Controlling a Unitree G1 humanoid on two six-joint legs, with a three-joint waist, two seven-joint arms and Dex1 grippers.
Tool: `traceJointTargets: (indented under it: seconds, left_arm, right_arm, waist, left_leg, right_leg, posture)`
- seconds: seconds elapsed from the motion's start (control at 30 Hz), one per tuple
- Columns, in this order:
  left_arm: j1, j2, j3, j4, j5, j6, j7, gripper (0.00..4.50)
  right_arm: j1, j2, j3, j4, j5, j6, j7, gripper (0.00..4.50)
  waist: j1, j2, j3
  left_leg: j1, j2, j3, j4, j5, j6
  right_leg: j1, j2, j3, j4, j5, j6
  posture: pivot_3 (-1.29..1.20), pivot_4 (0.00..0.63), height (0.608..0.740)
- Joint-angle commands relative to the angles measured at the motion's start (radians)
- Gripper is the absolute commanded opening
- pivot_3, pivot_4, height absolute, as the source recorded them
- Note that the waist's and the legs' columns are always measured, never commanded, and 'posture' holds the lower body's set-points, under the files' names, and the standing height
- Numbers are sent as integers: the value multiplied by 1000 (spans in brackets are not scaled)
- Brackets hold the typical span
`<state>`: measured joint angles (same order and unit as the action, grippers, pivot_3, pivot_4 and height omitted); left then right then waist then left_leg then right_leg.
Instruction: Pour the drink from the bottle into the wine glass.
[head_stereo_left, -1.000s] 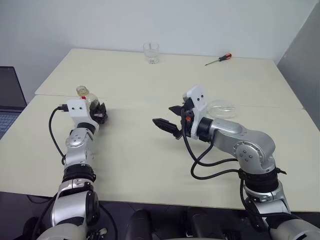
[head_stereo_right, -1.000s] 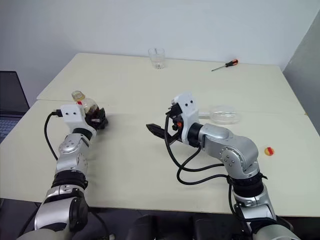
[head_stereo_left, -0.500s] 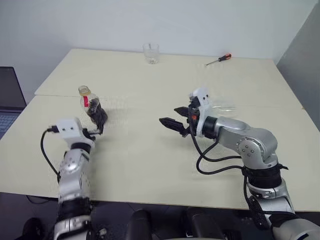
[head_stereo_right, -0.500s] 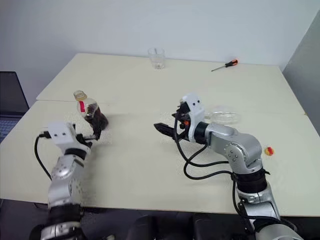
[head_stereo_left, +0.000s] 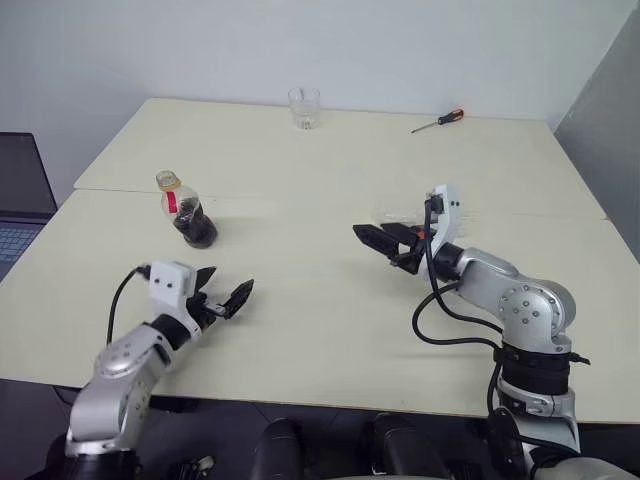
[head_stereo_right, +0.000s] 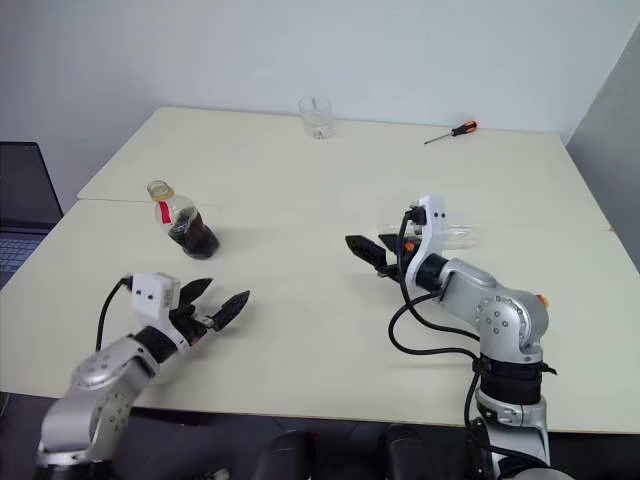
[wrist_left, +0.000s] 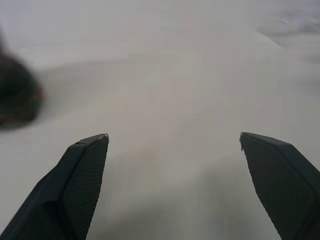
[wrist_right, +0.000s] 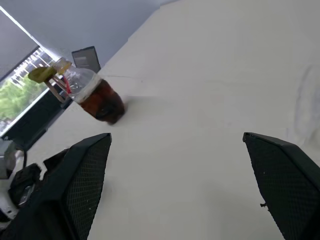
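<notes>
The bottle (head_stereo_left: 186, 211) stands upright on the left side of the table, its cap off, with the dark drink (head_stereo_left: 195, 229) in its lower half. It also shows in the right wrist view as bottle (wrist_right: 92, 95). My left gripper (head_stereo_left: 228, 283) hovers open in front of and a little to the right of the bottle, apart from it, holding nothing. In mid-table my right gripper (head_stereo_left: 372, 233) is open and empty, pointing left. The wine glass (head_stereo_right: 458, 235) lies on its side behind my right wrist, partly hidden.
At the table's far edge stand a short clear tumbler (head_stereo_left: 304, 106) and, further right, a screwdriver (head_stereo_left: 440, 119). A small orange cap (head_stereo_right: 541, 298) lies near my right elbow. A laptop (head_stereo_left: 15, 195) sits off the left side.
My left gripper has let go of the bottle and drawn back toward me and to the right. The bottle stays standing. My right gripper has shifted right and rolled.
</notes>
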<state>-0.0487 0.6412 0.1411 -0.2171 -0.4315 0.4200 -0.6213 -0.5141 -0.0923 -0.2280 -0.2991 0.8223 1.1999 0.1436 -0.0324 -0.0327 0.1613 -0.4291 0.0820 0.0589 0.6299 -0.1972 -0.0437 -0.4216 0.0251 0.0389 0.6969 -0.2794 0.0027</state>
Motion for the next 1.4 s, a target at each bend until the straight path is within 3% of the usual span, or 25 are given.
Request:
traceJointTargets:
  seconds: [0.03, 0.2, 0.43, 0.9, 1.4]
  left_arm:
    - [-126, 22, -53, -64, -23, 65, -59, 4480]
    - [-238, 65, -134, -51, 23, 82, -136, 4480]
    - [-311, 58, -159, 5, 58, 58, -177, 4480]
    - [-366, 5, -187, 118, 144, -28, -198, 4480]
    - [-391, -40, -193, 170, 183, -76, -205, 4480]
  right_arm:
    - [-1, 75, -99, -8, 58, 64, -144, 4500]
    - [-72, 186, -263, 77, 95, 92, -368, 4500]
    - [-192, 230, -404, 237, 137, -7, -519, 4500]
    - [-324, 185, -409, 530, 82, -303, -597, 4500]
    - [-385, 220, -470, 644, 145, -456, -766, 4500]
  waist:
    - [1, 0, 0]
    - [-4, 0, 0]
    - [-8, 0, 0]
    - [-19, 1, 1]
    - [-19, 1, 1]
  left_leg:
    - [0, 0, 1, 0, 0, 0]
    - [-1, -1, 1, 0, 0, 0]
    - [-2, 0, 0, -2, 0, 0]
    - [-3, 0, 1, -2, 0, 0]
    - [-3, 0, 1, -3, 0, 0]
  right_leg:
    - [0, 0, 1, 0, 0, 0]
    - [-1, -1, 3, -3, 0, 0]
    - [-1, 1, 1, -4, 0, 0]
    - [-1, 0, 2, -7, 0, 0]
    - [-1, -1, 2, -7, 1, -1]
  posture:
    - [0, 150, 740]
    - [0, 150, 740]
    - [0, 150, 740]
    - [0, 150, 740]
    - [0, 150, 740]
